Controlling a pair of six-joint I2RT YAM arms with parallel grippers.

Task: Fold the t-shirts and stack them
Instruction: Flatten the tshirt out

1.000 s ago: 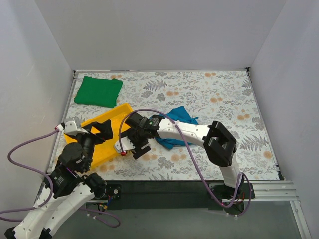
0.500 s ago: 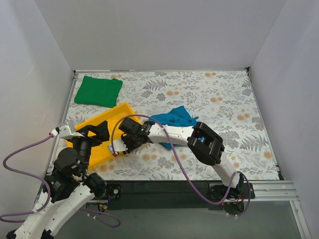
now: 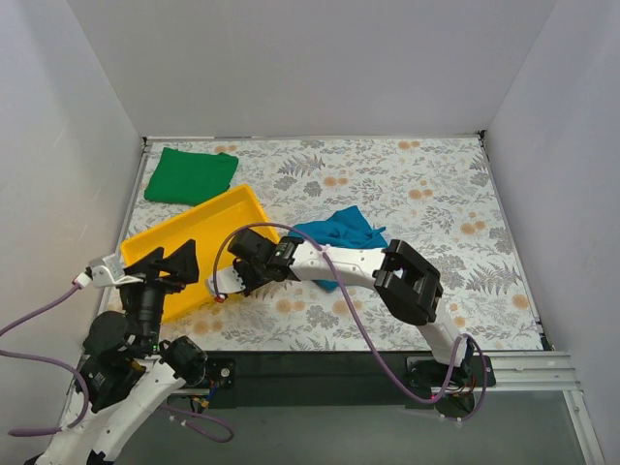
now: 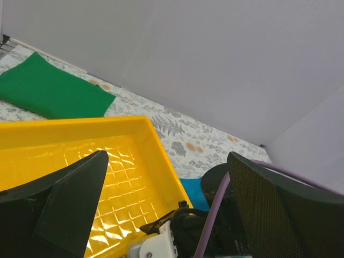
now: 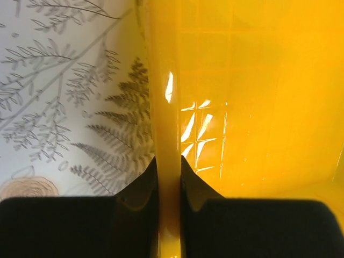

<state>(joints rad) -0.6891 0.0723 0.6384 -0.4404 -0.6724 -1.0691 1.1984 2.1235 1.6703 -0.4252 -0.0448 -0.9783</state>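
Note:
The bright green t-shirt lies folded flat at the far left corner. The teal-blue t-shirt sits crumpled mid-table, partly under my right arm. My right gripper is shut on the near rim of the yellow tray, one finger inside the wall and one outside. My left gripper hangs open over the tray's near left part, holding nothing.
The floral table cover is walled by white panels at the back and both sides. A purple cable loops above the right wrist. The tray lies between the two shirts, its far corner close to the green one.
My right gripper has closed on the tray's rim, and the tray has shifted toward the back, nearer the green shirt. My left arm has drawn back toward the near left.

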